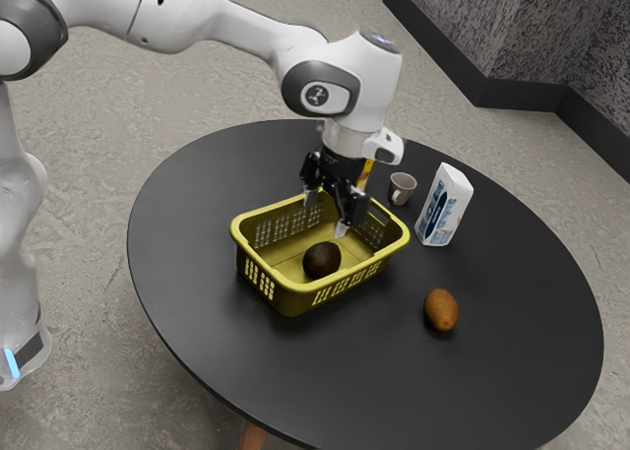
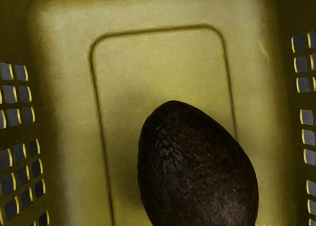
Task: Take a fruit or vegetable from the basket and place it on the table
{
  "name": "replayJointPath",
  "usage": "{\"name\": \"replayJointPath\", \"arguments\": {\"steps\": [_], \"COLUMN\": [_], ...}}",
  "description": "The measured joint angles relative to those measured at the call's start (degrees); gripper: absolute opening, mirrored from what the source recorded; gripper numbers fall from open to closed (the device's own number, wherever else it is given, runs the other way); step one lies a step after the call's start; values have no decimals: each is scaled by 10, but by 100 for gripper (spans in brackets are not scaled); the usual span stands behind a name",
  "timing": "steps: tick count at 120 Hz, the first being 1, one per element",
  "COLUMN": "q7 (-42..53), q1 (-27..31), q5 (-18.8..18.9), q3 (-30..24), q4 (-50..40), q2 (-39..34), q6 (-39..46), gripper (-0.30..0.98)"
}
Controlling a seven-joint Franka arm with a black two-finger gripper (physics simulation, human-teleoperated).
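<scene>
a black two-finger gripper [image 1: 326,214] on a white robot arm [image 1: 340,61] hangs pointing down over a yellow plastic basket [image 1: 285,300], its fingers spread apart, the claw released and grasping nothing. a dark, rough-skinned, egg-shaped avocado [image 1: 322,261] lies on the floor of the basket, close beneath the gripper and inside the slotted walls. on the round black table [image 1: 192,224], a brown oval fruit [image 1: 441,310] rests apart from the basket, while a white-and-blue carton [image 1: 445,206] stands upright near a small grey cup [image 1: 402,188].
</scene>
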Motion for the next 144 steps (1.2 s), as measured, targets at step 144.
{"name": "replayJointPath", "arguments": {"steps": [144], "q7": [-28], "q1": [-17], "q5": [-6], "q3": [0], "q4": [-32], "q2": [45], "q6": [59], "gripper": [68]}}
